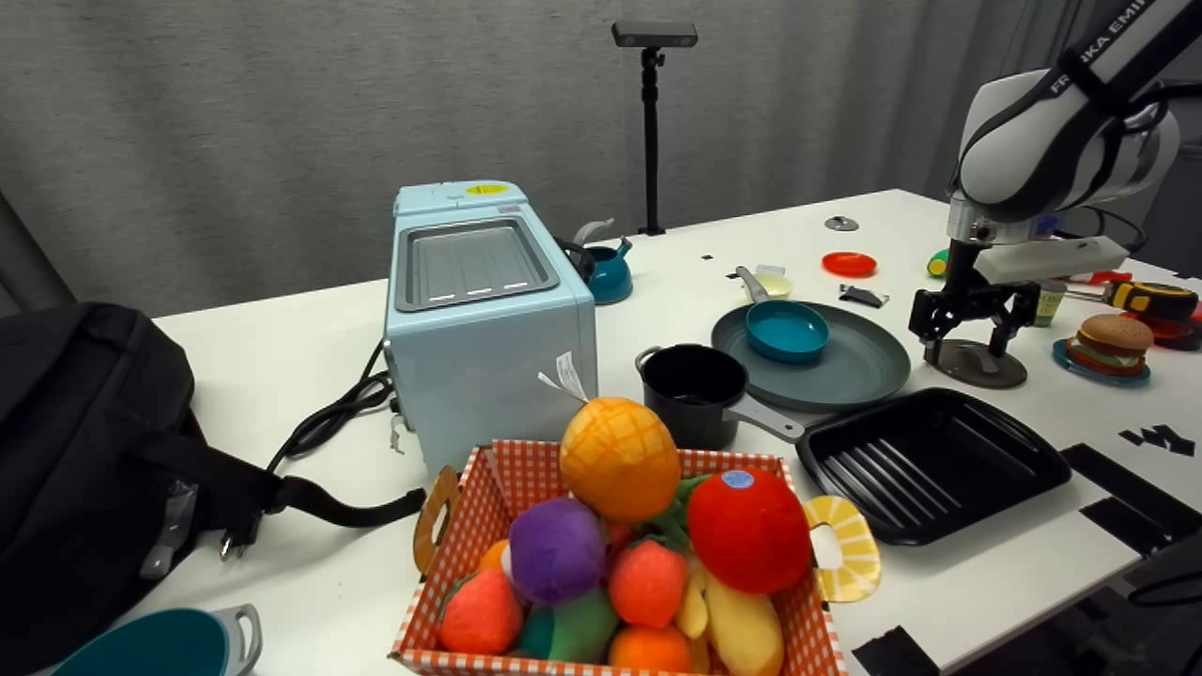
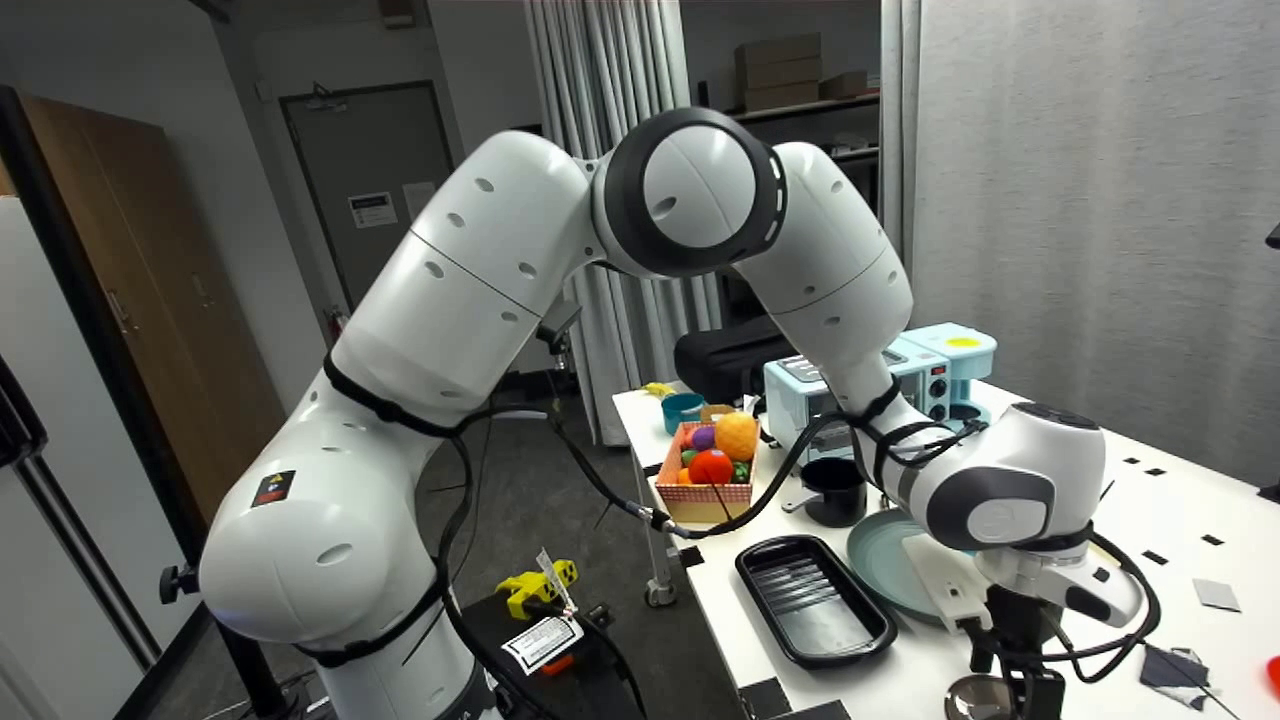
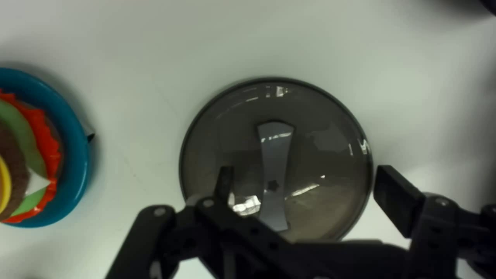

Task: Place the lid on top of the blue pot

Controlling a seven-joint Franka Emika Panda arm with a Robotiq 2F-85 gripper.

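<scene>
Gripper (image 3: 310, 192) shows at the bottom of the wrist view, released, with its two fingers (image 3: 397, 201) well apart. The lid (image 3: 277, 155) lies in the centre of this view, on a white table (image 3: 135, 97), and its grey handle (image 3: 276, 166), which bears a small dark star-like mark (image 3: 273, 185), is seen between the fingers. At the left edge, a blue plate (image 3: 75, 155) holds a burger (image 3: 29, 155).

In an exterior view, the blue pot (image 1: 787, 330) stands on the dark platter (image 1: 864, 361), right of the centre and apart from the lid. On the arm (image 1: 1052, 141), at the upper right, the letters "FR" and "KA EMI" can be read. A red-and-white checked basket (image 1: 526, 460), at the bottom, contains plush fruits (image 1: 620, 460), orange, purple, red and yellow; a red one carries a round blue sticker (image 1: 738, 480).

In an exterior view, a sign (image 2: 372, 209) on the door (image 2: 370, 150), upper left, and a white label (image 2: 543, 643), at the bottom, have writing too small to read; the lid is here cut by the lower edge of the frame.
</scene>
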